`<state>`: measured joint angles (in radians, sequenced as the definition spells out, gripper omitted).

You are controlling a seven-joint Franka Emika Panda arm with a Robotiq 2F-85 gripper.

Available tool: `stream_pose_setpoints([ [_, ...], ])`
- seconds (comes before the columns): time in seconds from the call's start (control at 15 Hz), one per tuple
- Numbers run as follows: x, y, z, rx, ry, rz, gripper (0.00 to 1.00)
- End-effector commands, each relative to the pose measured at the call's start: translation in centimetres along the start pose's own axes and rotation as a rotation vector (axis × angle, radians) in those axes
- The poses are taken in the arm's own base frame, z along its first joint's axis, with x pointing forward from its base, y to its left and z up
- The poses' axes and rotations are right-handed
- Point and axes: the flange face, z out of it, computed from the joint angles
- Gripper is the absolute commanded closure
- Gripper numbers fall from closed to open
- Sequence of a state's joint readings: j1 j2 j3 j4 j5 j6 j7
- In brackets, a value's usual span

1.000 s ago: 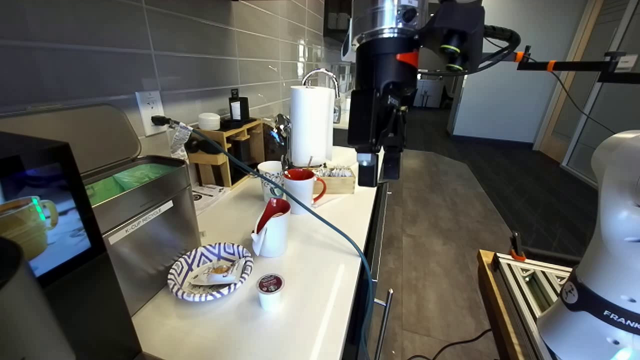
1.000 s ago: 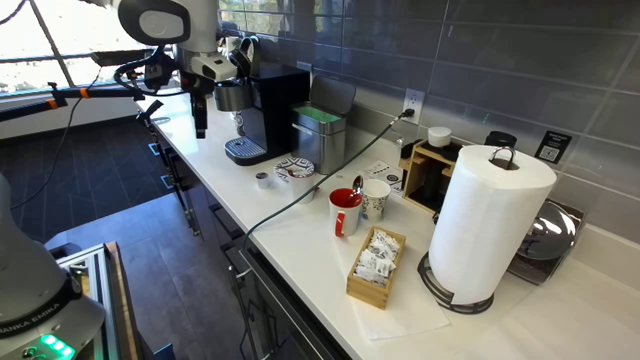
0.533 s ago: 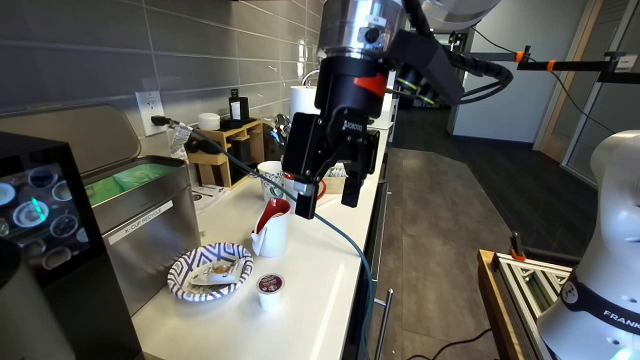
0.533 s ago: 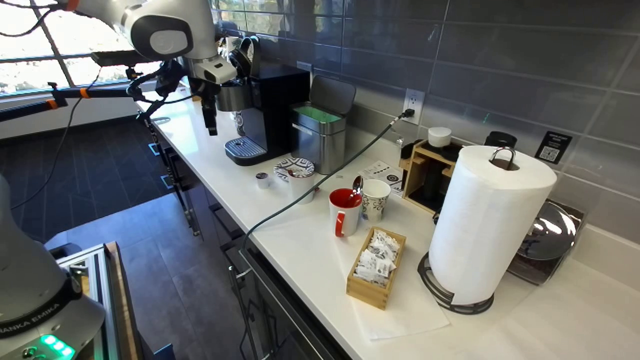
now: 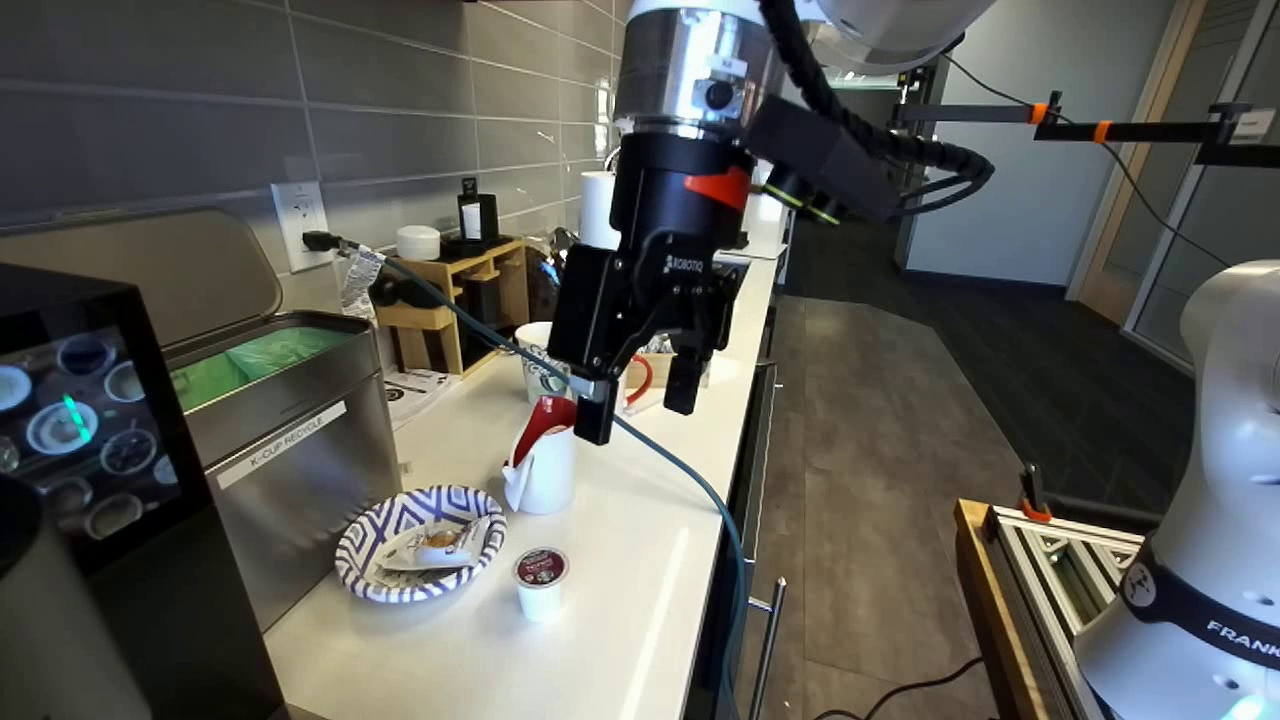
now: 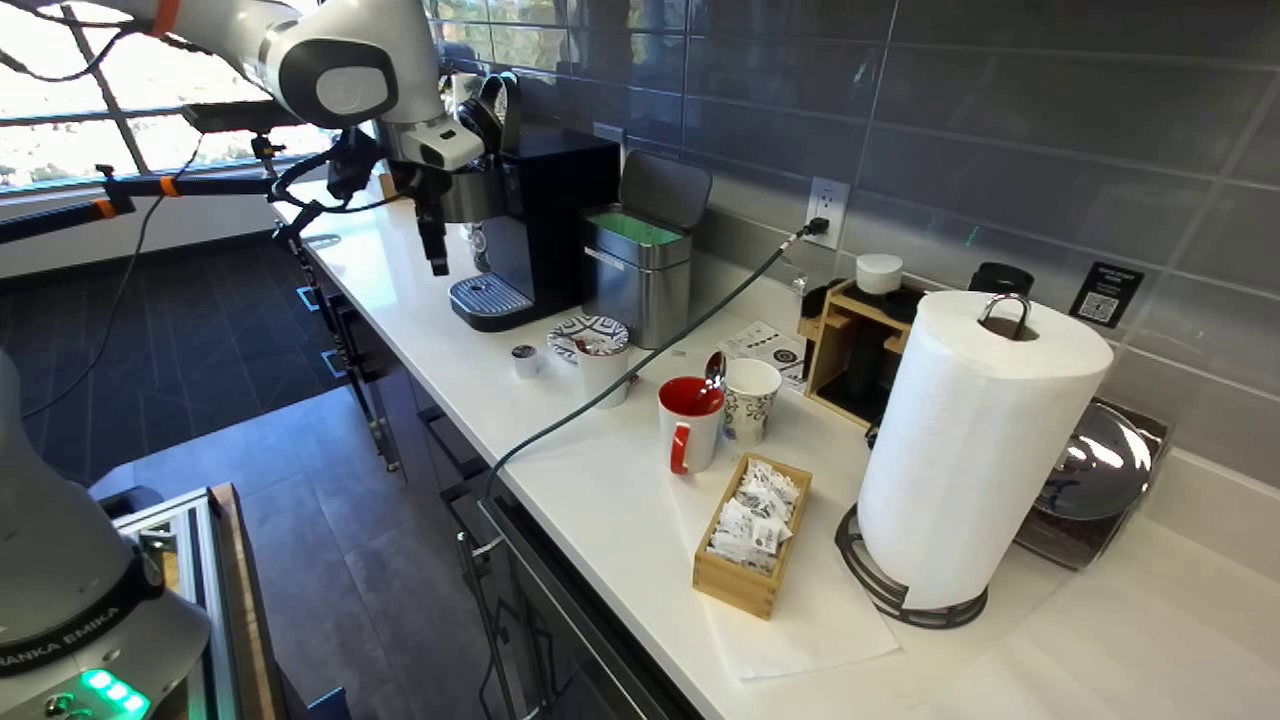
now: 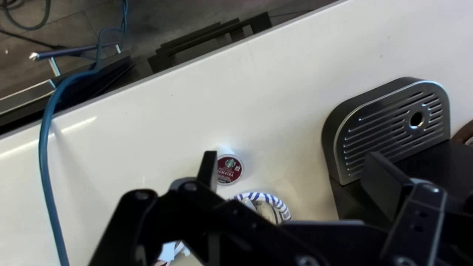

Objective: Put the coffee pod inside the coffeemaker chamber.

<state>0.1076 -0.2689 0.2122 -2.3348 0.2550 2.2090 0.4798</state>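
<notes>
The coffee pod [image 5: 541, 583] stands upright on the white counter, dark red lid with pale rim up. It also shows in an exterior view [image 6: 525, 361] and in the wrist view [image 7: 231, 170], partly behind a finger. The black coffeemaker [image 6: 565, 205] stands farther along the counter; its body also shows at the edge of an exterior view [image 5: 170, 610]. The wrist view shows its drip tray [image 7: 391, 127]. The chamber itself is not visible. My gripper [image 5: 640, 400] is open, empty and tilted, above the counter and apart from the pod; it also shows in the wrist view [image 7: 295, 166].
A patterned plate [image 5: 360, 560] with a wrapper lies beside the pod. A white-and-red mug [image 5: 545, 475], a steel bin [image 5: 310, 500] and another red-lined mug [image 6: 690, 430] stand nearby. A blue-green cable [image 5: 690, 475] crosses the counter and hangs over its edge.
My gripper has moved over the counter and tilted, leftward in an exterior view where it looks larger. It stays open. The pod has not moved. The coffeemaker's screen picture has changed.
</notes>
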Motion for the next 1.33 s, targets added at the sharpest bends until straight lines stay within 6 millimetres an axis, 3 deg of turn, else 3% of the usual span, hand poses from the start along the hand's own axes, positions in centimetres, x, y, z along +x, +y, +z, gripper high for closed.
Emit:
stream_pose_setpoints([
  [0.0, 0.6, 0.3, 0.8, -0.097, 0.119, -0.056, 0.0],
  [0.27, 2.5, 1.3, 1.9, -0.138, 0.207, -0.162, 0.0],
  [0.53, 3.8, 2.8, 4.4, -0.167, 0.209, -0.261, 0.0],
  [0.87, 4.5, 2.2, 7.2, -0.182, 0.134, -0.363, 0.0],
  [1.27, 4.6, 1.7, 7.0, -0.174, 0.13, -0.353, 0.0],
])
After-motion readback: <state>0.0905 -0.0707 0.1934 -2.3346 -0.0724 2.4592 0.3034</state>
